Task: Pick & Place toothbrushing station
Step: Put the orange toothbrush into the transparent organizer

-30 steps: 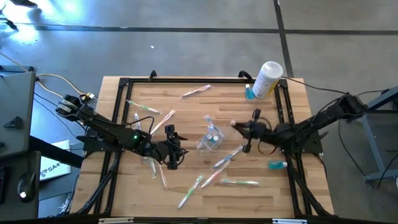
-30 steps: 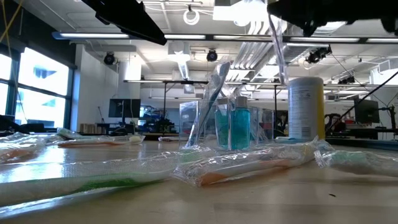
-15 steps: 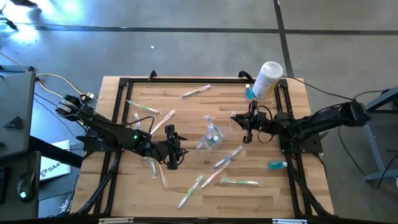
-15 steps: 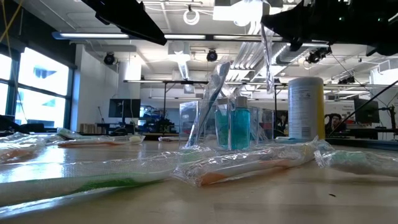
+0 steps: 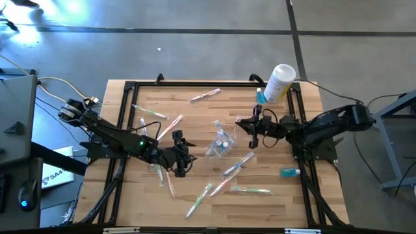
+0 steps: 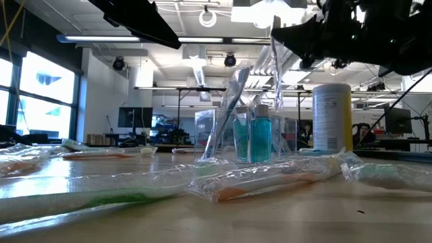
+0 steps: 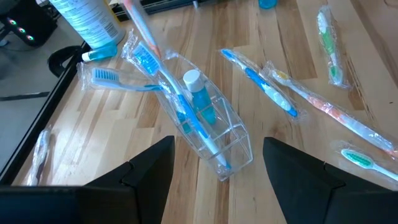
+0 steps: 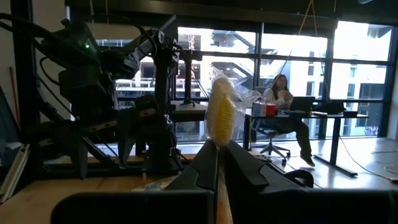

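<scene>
**A:** What does the right gripper [image 8: 217, 163] have?

**B:** Its dark fingers are pinched tight on a slim wrapped toothbrush [image 8: 221, 111], yellow bristles in crinkly clear film, standing upright above the fingertips. In the high view that gripper [image 5: 252, 125] hangs over the table's middle, just right of the clear holder [image 5: 221, 143].

**A:** And the holder?

**B:** It is a stiff, glossy holder standing on the wooden slats, holding a blue toothbrush and a small teal tube with a white cap.

**A:** The left gripper?

**B:** The left gripper [image 5: 178, 156] is spread wide, holding nothing, well above the table, left of the holder.

**A:** Anything around them?

**B:** More wrapped toothbrushes lie scattered on the planks, such as a green one [image 7: 329, 40]. A white cylindrical bottle [image 5: 280, 82] stands at the far right corner, with a teal tube [image 5: 289, 172] near the right edge. A person [image 8: 283, 94] sits at a desk in the room behind.
</scene>
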You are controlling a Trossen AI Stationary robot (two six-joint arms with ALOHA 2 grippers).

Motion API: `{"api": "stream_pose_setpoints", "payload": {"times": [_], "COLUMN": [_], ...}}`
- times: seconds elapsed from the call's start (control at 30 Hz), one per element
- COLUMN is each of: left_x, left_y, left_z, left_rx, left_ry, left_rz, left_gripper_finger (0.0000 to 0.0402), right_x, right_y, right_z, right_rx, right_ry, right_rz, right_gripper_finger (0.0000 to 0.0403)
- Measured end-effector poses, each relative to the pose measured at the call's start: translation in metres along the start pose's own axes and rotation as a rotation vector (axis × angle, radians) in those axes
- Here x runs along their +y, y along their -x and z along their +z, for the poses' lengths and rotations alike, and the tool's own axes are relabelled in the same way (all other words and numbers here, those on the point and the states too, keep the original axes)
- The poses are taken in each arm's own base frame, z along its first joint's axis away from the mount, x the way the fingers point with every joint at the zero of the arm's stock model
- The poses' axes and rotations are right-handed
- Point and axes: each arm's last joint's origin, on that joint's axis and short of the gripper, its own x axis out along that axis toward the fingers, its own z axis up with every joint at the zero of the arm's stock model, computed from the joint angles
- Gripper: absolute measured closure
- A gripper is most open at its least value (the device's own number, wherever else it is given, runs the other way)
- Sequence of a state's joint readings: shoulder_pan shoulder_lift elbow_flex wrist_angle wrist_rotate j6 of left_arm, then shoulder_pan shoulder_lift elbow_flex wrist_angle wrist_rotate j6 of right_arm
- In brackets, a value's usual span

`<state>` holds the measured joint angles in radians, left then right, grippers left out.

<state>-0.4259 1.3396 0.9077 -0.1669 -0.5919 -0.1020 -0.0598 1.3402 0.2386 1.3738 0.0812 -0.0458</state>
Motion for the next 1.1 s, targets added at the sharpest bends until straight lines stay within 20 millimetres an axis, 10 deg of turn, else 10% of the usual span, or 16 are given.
{"api": "stream_pose_setpoints", "payload": {"times": [0.63, 1.1], "left_x": [0.0, 0.0], "left_y": [0.0, 0.0], "left_z": [0.0, 0.0], "left_rx": [0.001, 0.002], "left_ry": [0.0, -0.001], "left_rz": [-0.001, -0.001], "left_gripper_finger": [0.0164, 0.0164], "right_x": [-0.008, -0.004], "right_y": [-0.018, -0.015], "right_z": [-0.043, -0.055], "right_rx": [0.129, 0.256], "right_ry": [-0.103, -0.095], "right_rz": [-0.107, -0.123], "right_gripper_finger": [0.0392, 0.0273]}}
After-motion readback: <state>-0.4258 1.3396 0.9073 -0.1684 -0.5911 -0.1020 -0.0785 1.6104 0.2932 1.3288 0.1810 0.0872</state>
